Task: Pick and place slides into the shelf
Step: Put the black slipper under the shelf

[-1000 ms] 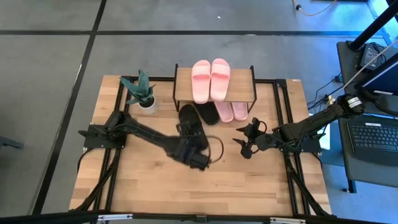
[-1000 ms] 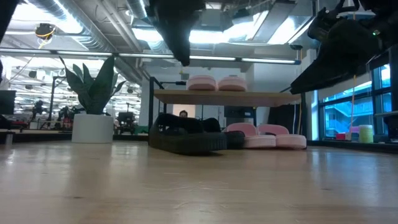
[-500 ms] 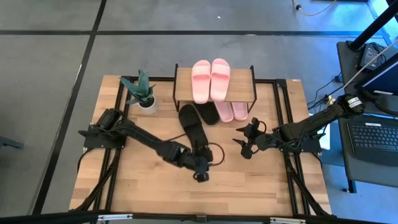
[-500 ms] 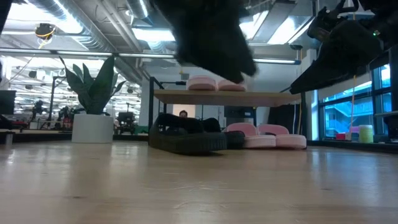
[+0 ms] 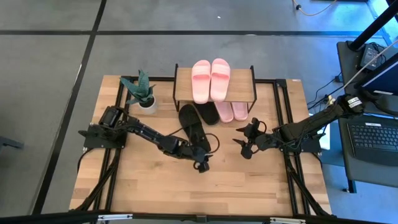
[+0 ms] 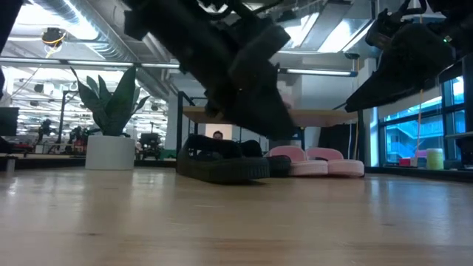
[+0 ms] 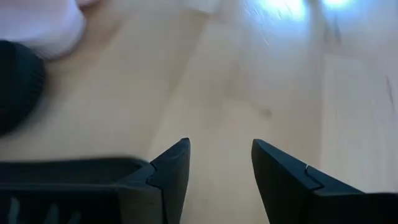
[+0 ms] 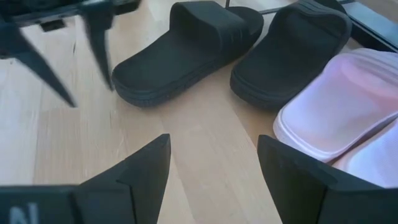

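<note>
The shelf (image 5: 214, 87) stands at the table's far edge with one pale pink pair (image 5: 210, 79) on its top board. Under it lie one black slide (image 5: 209, 112) and a second pink pair (image 5: 232, 111). The other black slide (image 5: 193, 127) lies sole down on the table in front of the shelf. My left gripper (image 5: 201, 167) is open and empty above the table, just on the near side of that slide, which shows at the edge of the left wrist view (image 7: 18, 87). My right gripper (image 5: 244, 145) is open and empty, to the right of the black slide (image 8: 186, 50).
A potted plant (image 5: 142, 93) stands left of the shelf. Bare wooden tabletop (image 5: 249, 186) lies on the near side of both grippers. A black metal frame (image 5: 283, 118) runs along the table's sides.
My left gripper has moved toward the table's near edge, away from the loose black slide, and has come down lower over the table. The black slide has stayed where it lay.
</note>
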Controlling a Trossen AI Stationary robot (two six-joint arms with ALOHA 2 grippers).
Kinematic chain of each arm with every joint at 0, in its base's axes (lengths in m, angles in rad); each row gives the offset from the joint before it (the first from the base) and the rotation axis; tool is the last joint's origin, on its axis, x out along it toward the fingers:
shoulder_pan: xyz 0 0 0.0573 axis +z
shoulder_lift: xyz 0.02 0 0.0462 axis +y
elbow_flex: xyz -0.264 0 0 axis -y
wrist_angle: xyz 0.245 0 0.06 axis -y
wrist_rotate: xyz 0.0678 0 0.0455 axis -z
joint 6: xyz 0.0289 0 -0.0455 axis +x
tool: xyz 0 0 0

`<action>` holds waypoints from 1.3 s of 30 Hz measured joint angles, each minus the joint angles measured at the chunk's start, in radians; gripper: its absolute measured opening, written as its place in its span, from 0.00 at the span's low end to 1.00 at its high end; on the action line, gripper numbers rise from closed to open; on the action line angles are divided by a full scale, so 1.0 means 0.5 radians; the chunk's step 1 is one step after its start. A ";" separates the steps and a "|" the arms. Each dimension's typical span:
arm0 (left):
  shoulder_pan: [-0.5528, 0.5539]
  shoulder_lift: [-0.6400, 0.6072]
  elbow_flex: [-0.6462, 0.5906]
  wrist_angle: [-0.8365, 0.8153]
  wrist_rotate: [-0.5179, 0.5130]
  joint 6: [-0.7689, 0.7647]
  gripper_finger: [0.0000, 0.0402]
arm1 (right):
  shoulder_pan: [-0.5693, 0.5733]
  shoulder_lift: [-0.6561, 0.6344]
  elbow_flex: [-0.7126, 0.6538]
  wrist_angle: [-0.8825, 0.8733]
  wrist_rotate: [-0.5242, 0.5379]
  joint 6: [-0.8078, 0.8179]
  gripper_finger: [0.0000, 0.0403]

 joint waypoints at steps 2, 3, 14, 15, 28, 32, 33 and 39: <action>0.023 -0.001 -0.011 0.037 -0.038 -0.001 0.41 | 0.000 0.000 0.000 0.002 0.000 0.016 0.60; 0.033 -0.002 -0.019 0.037 -0.067 -0.003 0.41 | 0.000 0.000 0.000 0.001 0.000 0.035 0.60; 0.128 0.048 -0.079 0.029 -0.238 -0.056 0.41 | 0.000 0.001 0.000 0.010 0.000 0.044 0.60; 0.136 0.061 -0.086 0.004 -0.238 -0.056 0.41 | 0.000 0.001 0.000 0.012 0.000 0.044 0.60; 0.145 0.185 -0.075 0.167 -0.169 -0.052 0.41 | -0.004 0.001 0.000 0.051 0.001 0.045 0.60; 0.111 0.175 -0.076 0.151 -0.138 -0.040 0.41 | -0.004 0.001 0.000 0.050 0.001 0.045 0.60; 0.103 0.175 -0.075 0.144 -0.134 -0.040 0.41 | -0.004 0.001 0.000 0.051 0.001 0.045 0.60; 0.064 0.175 -0.075 0.104 -0.146 -0.038 0.41 | -0.004 0.001 0.000 0.054 0.001 0.045 0.60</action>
